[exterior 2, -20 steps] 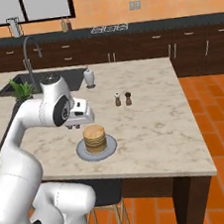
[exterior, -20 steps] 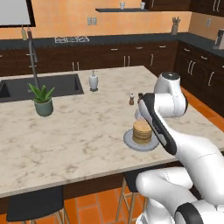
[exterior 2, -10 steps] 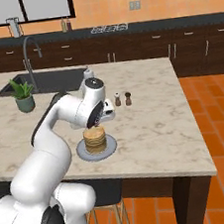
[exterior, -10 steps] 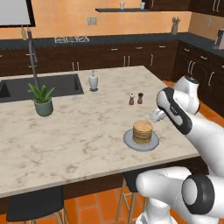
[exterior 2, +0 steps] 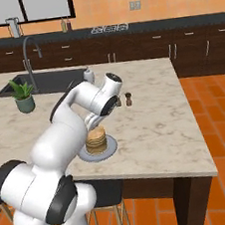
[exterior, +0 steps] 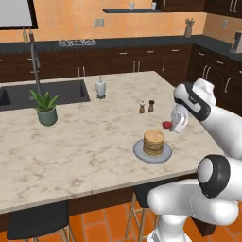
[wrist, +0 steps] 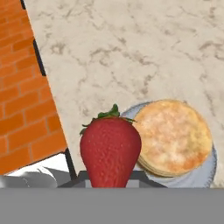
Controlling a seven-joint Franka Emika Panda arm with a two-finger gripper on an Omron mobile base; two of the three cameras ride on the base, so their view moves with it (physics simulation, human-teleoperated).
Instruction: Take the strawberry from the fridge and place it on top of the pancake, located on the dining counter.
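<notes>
The gripper (exterior: 171, 125) pinched the strawberry (wrist: 110, 151) between its fingers, in the air above the dining counter (exterior: 90, 142). In the left base view it hung at about two o'clock of the pancake stack (exterior: 153, 142) on its grey plate (exterior: 139, 152), near but apart.

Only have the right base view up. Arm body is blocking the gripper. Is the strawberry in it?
Observer: Yes. In the hand view the strawberry sits in the gripper, leaves pointing away from the camera.
Operator: Is it over the pancake?
Observer: Not yet. In the left base view the strawberry hangs to the right of the pancake, over bare counter.
Operator: Anything on top of the stack?
Observer: No. The hand view shows the pancake top bare, on its plate.
</notes>
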